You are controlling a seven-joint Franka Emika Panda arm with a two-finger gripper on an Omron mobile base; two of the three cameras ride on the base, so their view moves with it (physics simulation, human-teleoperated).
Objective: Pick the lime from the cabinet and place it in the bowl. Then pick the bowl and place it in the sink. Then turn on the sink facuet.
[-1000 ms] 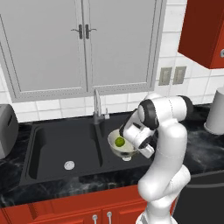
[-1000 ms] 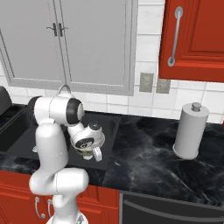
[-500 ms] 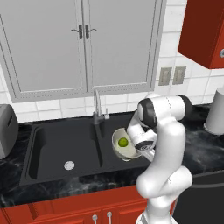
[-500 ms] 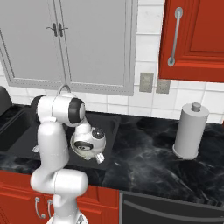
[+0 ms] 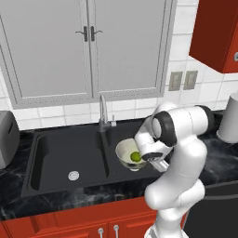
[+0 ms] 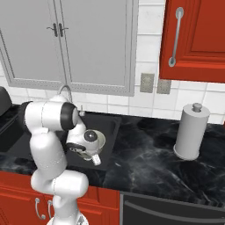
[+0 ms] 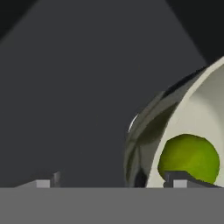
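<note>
The off-white bowl point(image 5: 123, 151) rests in the right basin of the black sink point(image 5: 69, 148), with the green lime point(image 5: 135, 157) inside it. My gripper point(image 5: 143, 158) reaches down at the bowl's right rim and is open. In the hand view its fingertips point(image 7: 43, 183) stand wide apart, one outside the bowl point(image 7: 197, 109) and one inside near the lime point(image 7: 189, 157). The grey sink faucet point(image 5: 103, 114) stands just behind the bowl, at the sink's divider. The red cabinet point(image 5: 216, 32) hangs at the upper right. From the right base view, the bowl point(image 6: 100, 138) lies under the hand point(image 6: 90, 143).
A dark toaster point(image 5: 7, 137) sits left of the sink. A grey paper towel holder point(image 6: 191, 132) stands on the black counter at the right. The grey double-door cabinet point(image 5: 88, 46) and wall outlets point(image 5: 182, 80) are behind.
The jaws were shut on the bowl's rim and now stand wide open. The bowl with the lime has settled a little lower in the right basin.
</note>
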